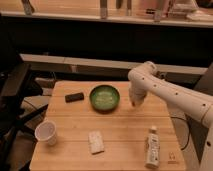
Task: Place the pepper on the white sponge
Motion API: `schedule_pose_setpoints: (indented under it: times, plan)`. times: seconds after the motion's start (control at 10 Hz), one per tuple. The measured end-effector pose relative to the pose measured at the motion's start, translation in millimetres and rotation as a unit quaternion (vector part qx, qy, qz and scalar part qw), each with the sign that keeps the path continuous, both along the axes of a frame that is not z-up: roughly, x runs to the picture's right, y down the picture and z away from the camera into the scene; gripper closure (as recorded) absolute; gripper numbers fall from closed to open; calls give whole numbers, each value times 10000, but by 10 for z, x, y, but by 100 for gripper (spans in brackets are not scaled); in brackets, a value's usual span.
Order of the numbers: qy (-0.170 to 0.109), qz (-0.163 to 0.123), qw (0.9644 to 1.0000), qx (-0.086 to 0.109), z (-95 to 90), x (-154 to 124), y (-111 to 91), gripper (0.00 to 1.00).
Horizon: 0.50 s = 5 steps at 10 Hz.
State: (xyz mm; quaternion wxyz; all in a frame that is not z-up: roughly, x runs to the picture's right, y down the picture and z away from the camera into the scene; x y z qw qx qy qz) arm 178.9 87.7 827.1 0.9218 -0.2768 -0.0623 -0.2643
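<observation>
Wooden table (120, 125) at centre; dark chair (12, 95) at its left. Dark wall (75, 37) behind; pale ledge (75, 61) along its base; warm dim light.

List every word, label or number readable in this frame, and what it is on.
None can be read.
Bottle lying on the table: label too blurred to read.
Gripper, right of the green bowl: no legible marking.
Small mark at the table's corner: too small.
</observation>
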Motion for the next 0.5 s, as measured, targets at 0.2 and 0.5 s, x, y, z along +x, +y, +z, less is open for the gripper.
schedule_pose_setpoints:
  times: [0.2,0.5]
  plan:
    - [-81,-162,9998,6,-53,-131,20,100]
    - [-143,-407,9991,23,-132,-204,67,100]
